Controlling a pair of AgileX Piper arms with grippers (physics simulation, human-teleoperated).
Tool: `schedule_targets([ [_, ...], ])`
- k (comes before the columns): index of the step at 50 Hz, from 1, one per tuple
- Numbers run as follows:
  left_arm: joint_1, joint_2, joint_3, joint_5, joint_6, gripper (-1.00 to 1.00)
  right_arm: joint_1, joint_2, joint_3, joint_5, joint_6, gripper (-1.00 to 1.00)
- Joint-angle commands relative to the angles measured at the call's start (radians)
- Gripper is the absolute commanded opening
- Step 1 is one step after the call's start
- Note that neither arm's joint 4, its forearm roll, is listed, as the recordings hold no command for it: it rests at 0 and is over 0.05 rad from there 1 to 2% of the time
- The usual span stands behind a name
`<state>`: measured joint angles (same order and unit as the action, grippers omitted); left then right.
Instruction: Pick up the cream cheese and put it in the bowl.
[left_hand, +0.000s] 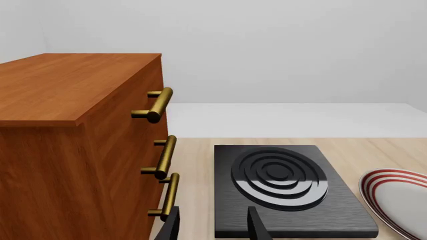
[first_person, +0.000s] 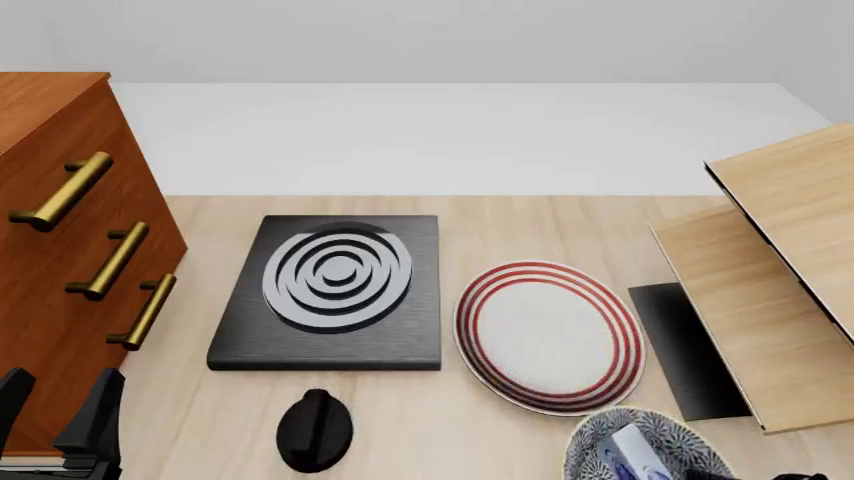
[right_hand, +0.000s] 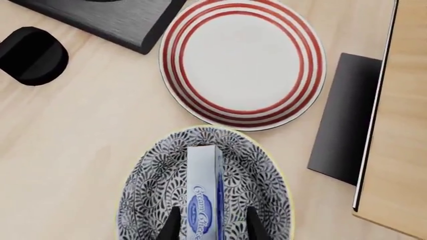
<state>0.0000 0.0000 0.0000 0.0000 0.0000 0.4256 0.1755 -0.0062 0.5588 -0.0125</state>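
The cream cheese (right_hand: 203, 197), a white carton with a blue oval logo, lies in the speckled bowl (right_hand: 263, 175), seen from directly above in the right wrist view. My right gripper (right_hand: 212, 225) is open, its fingers standing either side of the carton with a small gap on each side. In the front view the bowl (first_person: 681, 430) sits at the near right edge with the carton (first_person: 627, 450) inside. My left gripper (first_person: 56, 405) is open and empty at the near left, beside the wooden cabinet; it also shows in the left wrist view (left_hand: 213, 225).
A white plate with red rings (first_person: 550, 335) lies just beyond the bowl. A black stove burner (first_person: 334, 290) is mid-table with a black knob (first_person: 315, 430) in front. A wooden drawer cabinet (first_person: 60, 230) stands left. A wooden shelf unit (first_person: 774, 290) stands right.
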Motion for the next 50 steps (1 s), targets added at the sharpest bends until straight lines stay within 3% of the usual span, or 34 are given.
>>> schedule_targets([
  [1, 0.0, 0.0, 0.0, 0.0, 0.0, 1.0, 0.01, 0.008, 0.005, -0.011, 0.012, 1.0],
  [19, 0.0, 0.0, 0.0, 0.0, 0.0, 1.0, 0.027, 0.017, -0.018, -0.015, 0.014, 1.0],
  [31, 0.0, 0.0, 0.0, 0.0, 0.0, 1.0, 0.039, 0.003, -0.174, 0.089, -0.024, 1.0],
  [50, 0.0, 0.0, 0.0, 0.0, 0.0, 1.0, 0.035, -0.015, -0.322, 0.175, -0.054, 1.0],
])
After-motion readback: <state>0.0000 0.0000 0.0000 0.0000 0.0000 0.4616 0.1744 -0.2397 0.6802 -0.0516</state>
